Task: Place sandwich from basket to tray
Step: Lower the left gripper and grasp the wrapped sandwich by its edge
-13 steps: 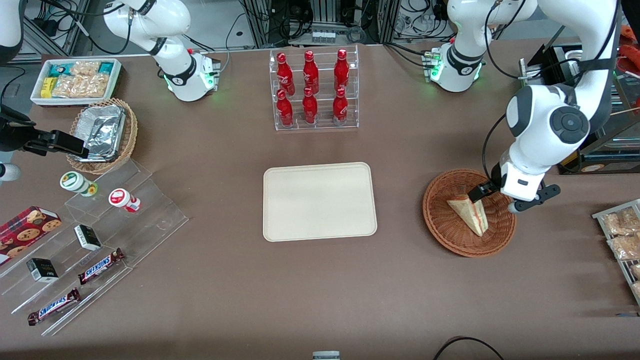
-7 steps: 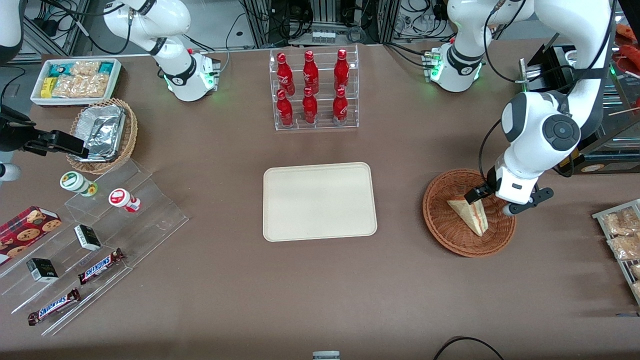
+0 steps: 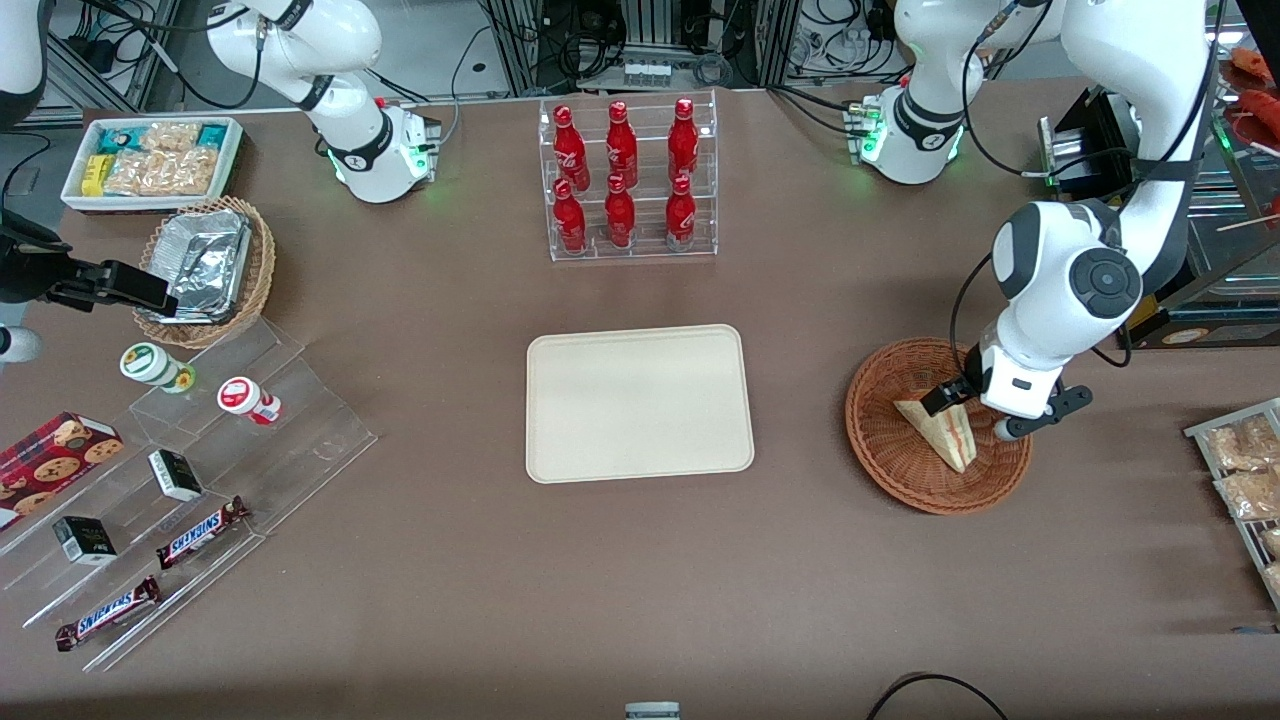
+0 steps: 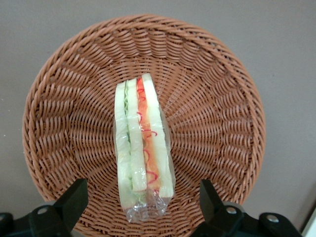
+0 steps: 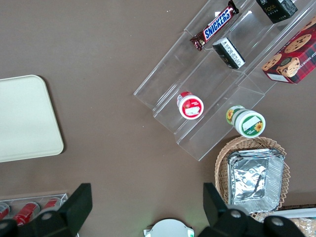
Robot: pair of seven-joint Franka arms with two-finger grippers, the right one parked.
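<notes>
Sandwich [image 4: 142, 148]: lies in the basket on its side, wrapped in clear film, with its layered edge of red, orange and green filling facing up toward the wrist camera; the front view shows it as a pale wedge [image 3: 940, 432].
Basket [image 3: 890, 450]: round reddish-brown wicker bowl on the brown surface [image 3: 640, 580], toward the working arm's end, well apart from the tray; its woven wall surrounds the sandwich in the wrist view [image 4: 64, 118].
Tray [image 3: 640, 403]: cream-beige rectangle with rounded corners, lying flat at the middle of the surface, nearer to the front camera than the bottle rack.
Tool [image 4: 140, 202]: hangs over the basket, well above the sandwich; its two dark fingers [image 4: 73, 200] stand spread wide, one on each side of the wedge, not touching it. In the front view it sits over the basket's part farther from the camera [image 3: 965, 408].
Bottle rack [image 3: 632, 180]: clear stand holding six red bottles.
Foil basket [image 3: 205, 268]: lighter wicker with a crumpled silver container, toward the parked arm's end.
</notes>
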